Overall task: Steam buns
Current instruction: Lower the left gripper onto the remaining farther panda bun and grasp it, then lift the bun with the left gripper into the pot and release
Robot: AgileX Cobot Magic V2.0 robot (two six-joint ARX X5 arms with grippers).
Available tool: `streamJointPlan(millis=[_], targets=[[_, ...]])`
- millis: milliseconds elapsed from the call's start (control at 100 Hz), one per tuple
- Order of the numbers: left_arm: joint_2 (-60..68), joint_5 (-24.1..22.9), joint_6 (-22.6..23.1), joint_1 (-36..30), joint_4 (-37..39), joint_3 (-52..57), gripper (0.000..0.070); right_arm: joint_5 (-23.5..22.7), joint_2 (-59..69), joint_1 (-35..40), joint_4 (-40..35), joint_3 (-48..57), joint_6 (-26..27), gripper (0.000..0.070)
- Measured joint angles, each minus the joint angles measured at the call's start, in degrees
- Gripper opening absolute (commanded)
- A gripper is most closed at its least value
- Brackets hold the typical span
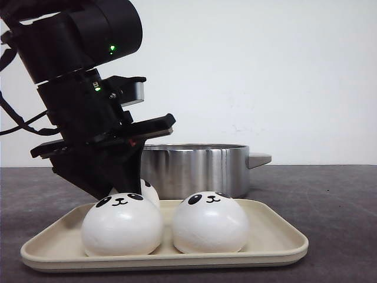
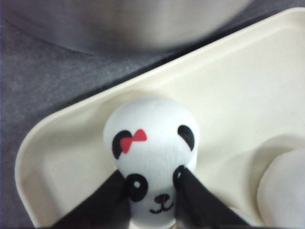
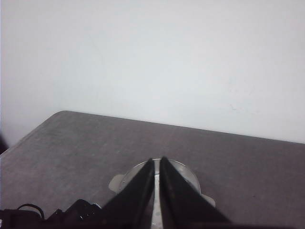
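Three white panda-face buns show. Two sit side by side at the front of the cream tray (image 1: pixel 277 236): the left bun (image 1: pixel 122 224) and the right bun (image 1: pixel 210 222). A third bun with a red bow (image 2: pixel 152 143) is at the tray's back left corner, partly hidden in the front view (image 1: pixel 149 190). My left gripper (image 2: pixel 155 200) is shut on this bun, its black fingers (image 2: pixel 195 200) pressing both sides of the face; in the front view it (image 1: pixel 126 180) reaches down behind the left bun. I cannot tell whether the bun is lifted. My right gripper (image 3: pixel 157 160) is shut and empty, high above the table.
A steel pot (image 1: pixel 197 168) with a side handle stands just behind the tray; it also shows close to the tray's corner in the left wrist view (image 2: pixel 128 24) and far below in the right wrist view (image 3: pixel 188 174). Dark grey tabletop, white wall behind.
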Motion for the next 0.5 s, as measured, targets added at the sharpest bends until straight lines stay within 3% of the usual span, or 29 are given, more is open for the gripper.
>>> streamJointPlan(millis=[270,500], targets=[[-6.1,1.7,-0.1,-1.0,-4.7,0.9,0.0000,0.0,0.1,0.0,0.0,0.0,0.0,0.0010],[-20.7,2.8,-1.3,-3.3,1.0,7.2,0.0001,0.0,0.1,0.0,0.0,0.0,1.0,0.0010]])
